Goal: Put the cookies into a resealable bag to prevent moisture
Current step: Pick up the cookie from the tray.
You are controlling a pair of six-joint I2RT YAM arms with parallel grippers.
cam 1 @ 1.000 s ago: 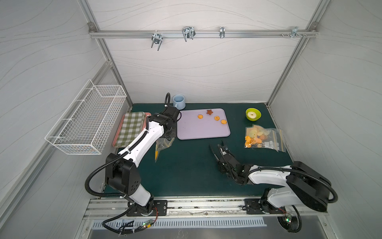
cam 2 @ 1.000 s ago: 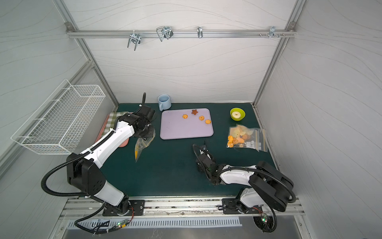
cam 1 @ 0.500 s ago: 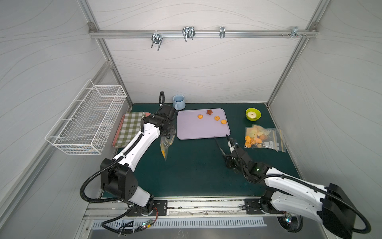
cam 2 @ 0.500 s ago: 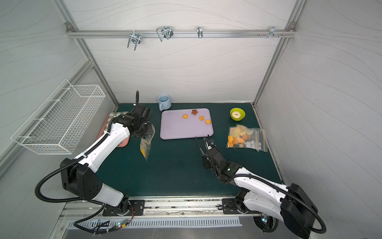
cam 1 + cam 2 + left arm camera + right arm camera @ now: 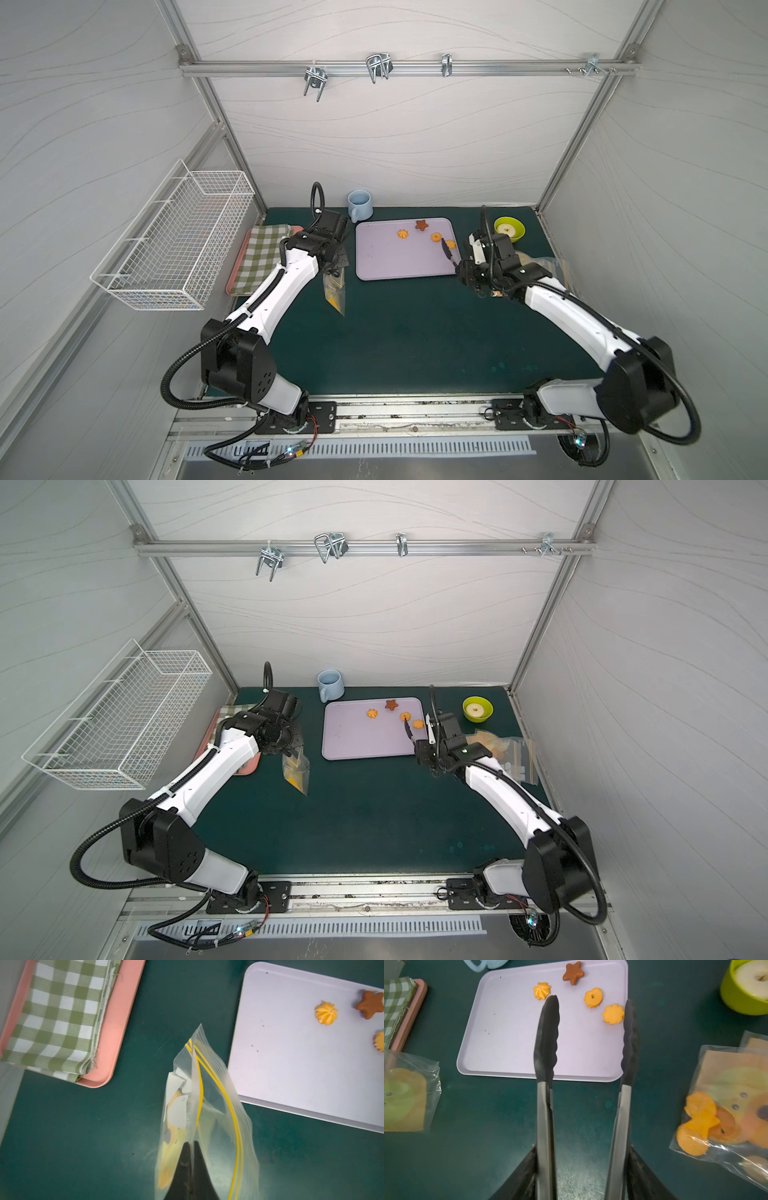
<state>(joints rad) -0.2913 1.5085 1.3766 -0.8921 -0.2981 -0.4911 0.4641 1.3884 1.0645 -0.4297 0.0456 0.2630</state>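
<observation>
Our left fingers (image 5: 184, 1169) are clenched on one lip of the resealable bag (image 5: 214, 1088), which hangs left of the lavender tray (image 5: 508, 1043). Four cookies (image 5: 592, 998) lie on the tray's far right part. Our right fingers (image 5: 519, 1178) grasp tongs (image 5: 546, 1043), tips spread near those cookies. More sit in a second bag (image 5: 708, 1076) farther right.

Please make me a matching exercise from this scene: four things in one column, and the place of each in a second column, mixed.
1 brown star cookie
2 checked cloth
3 tongs
4 bag near the cloth

a in the left tool
b on the lilac tray
c in the right tool
d on the pink tray

Pairs: 1-b, 2-d, 3-c, 4-a
</observation>
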